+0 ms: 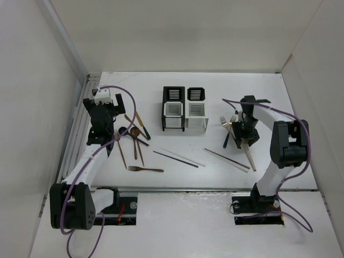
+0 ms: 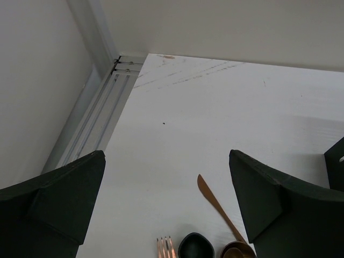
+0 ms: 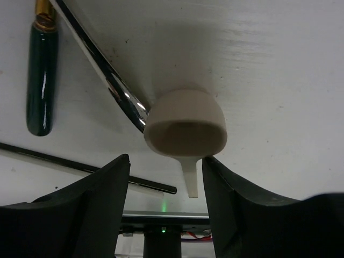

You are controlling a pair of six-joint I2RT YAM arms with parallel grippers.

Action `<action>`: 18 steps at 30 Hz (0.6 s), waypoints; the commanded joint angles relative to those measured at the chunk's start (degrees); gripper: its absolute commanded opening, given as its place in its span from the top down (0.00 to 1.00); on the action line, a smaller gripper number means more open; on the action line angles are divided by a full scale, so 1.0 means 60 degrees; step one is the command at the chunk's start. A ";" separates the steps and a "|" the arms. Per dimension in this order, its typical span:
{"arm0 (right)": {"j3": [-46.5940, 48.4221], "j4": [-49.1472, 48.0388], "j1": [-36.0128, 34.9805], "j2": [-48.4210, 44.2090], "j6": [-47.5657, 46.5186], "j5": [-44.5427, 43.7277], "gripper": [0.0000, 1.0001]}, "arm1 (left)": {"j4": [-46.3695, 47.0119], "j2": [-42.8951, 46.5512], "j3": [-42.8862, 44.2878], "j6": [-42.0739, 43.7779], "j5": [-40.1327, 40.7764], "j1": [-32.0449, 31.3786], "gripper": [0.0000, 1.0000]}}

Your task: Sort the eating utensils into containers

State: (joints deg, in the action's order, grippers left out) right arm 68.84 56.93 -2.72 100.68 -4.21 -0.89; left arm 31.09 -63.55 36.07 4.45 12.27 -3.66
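Note:
The two joined containers point(image 1: 185, 110), black frames with white panels, stand at the table's middle back. My left gripper point(image 1: 102, 128) is open and empty point(image 2: 166, 161), just left of a pile of utensils: a wooden knife point(image 2: 215, 204), a copper fork point(image 2: 166, 247), a black spoon point(image 2: 196, 247) and a brown spoon point(image 2: 236, 251). My right gripper point(image 1: 244, 133) is open point(image 3: 166, 161) and straddles the handle of a pale wooden spoon point(image 3: 185, 129), with a gap on its left side. A silver utensil's handle point(image 3: 107, 75) lies under the spoon's bowl.
A green-handled utensil point(image 3: 40, 80) and a dark chopstick point(image 3: 80, 166) lie near the right gripper. A silver fork, a gold fork, a brown fork point(image 1: 145, 169) and chopstick pairs point(image 1: 177, 158) point(image 1: 226, 159) lie on the table. A rail point(image 2: 102, 118) and walls bound the left side.

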 commanded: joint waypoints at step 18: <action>0.0231 0.0224 0.0454 0.0959 0.0364 -0.0541 0.78 | 0.0721 -0.0877 0.1136 -0.0024 0.0459 -0.0034 0.00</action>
State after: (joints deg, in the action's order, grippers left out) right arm 69.30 59.24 -0.78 106.08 -2.70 -3.38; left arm 31.40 -68.95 39.99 4.45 13.58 -3.66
